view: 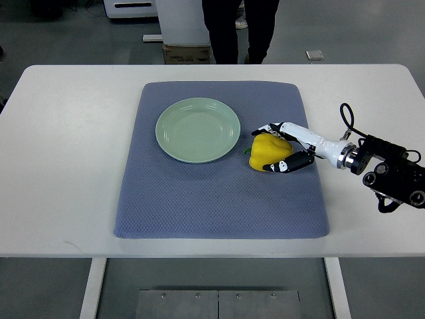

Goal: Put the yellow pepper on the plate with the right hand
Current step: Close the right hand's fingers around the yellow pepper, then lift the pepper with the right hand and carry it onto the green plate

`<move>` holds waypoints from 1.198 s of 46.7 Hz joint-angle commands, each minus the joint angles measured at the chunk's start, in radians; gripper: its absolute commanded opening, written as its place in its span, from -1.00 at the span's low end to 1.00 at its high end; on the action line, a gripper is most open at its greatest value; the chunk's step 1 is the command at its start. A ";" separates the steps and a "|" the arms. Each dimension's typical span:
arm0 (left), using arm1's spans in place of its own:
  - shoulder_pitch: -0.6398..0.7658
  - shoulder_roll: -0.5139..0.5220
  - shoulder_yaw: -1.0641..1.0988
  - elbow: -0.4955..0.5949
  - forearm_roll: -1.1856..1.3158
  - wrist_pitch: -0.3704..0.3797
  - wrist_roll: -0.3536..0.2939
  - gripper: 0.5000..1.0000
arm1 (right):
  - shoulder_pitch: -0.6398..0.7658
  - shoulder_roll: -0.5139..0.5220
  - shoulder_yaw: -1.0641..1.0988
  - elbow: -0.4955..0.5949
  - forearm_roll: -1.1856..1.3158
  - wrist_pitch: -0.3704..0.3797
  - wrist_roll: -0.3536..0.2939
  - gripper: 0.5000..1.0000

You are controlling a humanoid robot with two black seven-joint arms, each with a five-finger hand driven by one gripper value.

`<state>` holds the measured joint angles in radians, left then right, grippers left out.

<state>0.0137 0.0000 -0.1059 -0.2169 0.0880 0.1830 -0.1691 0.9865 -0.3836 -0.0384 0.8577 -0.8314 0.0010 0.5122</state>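
Note:
A yellow pepper point(267, 151) with a green stem lies on the blue-grey mat, just right of the pale green plate point(198, 129). The plate holds nothing. My right hand point(279, 146) reaches in from the right edge and wraps the pepper: white fingers point(273, 127) curl over its far side, the dark-tipped thumb point(284, 165) presses its near side. The pepper rests on the mat, a few centimetres from the plate's rim. My left arm does not show.
The blue-grey mat point(219, 199) covers the middle of a white table point(66, 166). A person in dark trousers point(229, 30) stands beyond the table's far edge, next to a cardboard box point(186, 53).

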 commanded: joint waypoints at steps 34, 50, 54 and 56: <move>0.000 0.000 0.000 -0.001 0.001 0.000 0.000 1.00 | 0.130 0.064 0.034 -0.008 0.041 0.001 -0.064 -1.00; 0.000 0.000 0.000 0.001 -0.001 0.000 0.000 1.00 | 0.175 0.195 0.034 -0.085 0.051 0.001 -0.110 -1.00; 0.000 0.000 0.000 0.001 -0.001 0.000 0.000 1.00 | 0.181 0.227 0.034 -0.100 0.051 0.001 -0.113 -1.00; 0.000 0.000 0.000 0.001 -0.001 0.000 0.000 1.00 | 0.184 0.242 0.034 -0.111 0.051 0.001 -0.115 -1.00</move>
<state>0.0140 0.0000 -0.1058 -0.2163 0.0881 0.1826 -0.1688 1.1666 -0.1620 -0.0044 0.7598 -0.7807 0.0014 0.3988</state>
